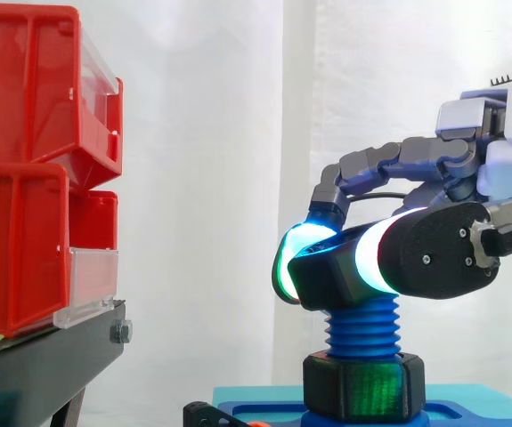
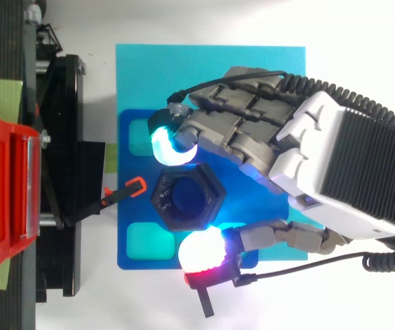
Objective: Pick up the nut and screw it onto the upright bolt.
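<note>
A blue threaded bolt (image 1: 362,327) stands upright on a blue fixture (image 2: 132,206). A black hexagonal nut (image 1: 327,277) sits on the bolt's top; from above, the nut (image 2: 166,199) shows the blue bolt end through its hole. My hand (image 2: 334,165) reaches in from the right at the height of the bolt's top. A cyan-white fingertip (image 2: 172,143) presses one side of the nut and the red-white thumb pad (image 2: 202,251) the opposite side, so the hand is shut on the nut. A second, larger black hexagonal piece (image 1: 362,387) rings the bolt's foot.
Red bins (image 1: 24,178) are stacked on a black stand (image 1: 42,365) to the left, apart from the bolt. A black clamp with an orange tip (image 2: 125,190) points at the fixture from the stand side. The fixture lies on a cyan mat (image 2: 142,75).
</note>
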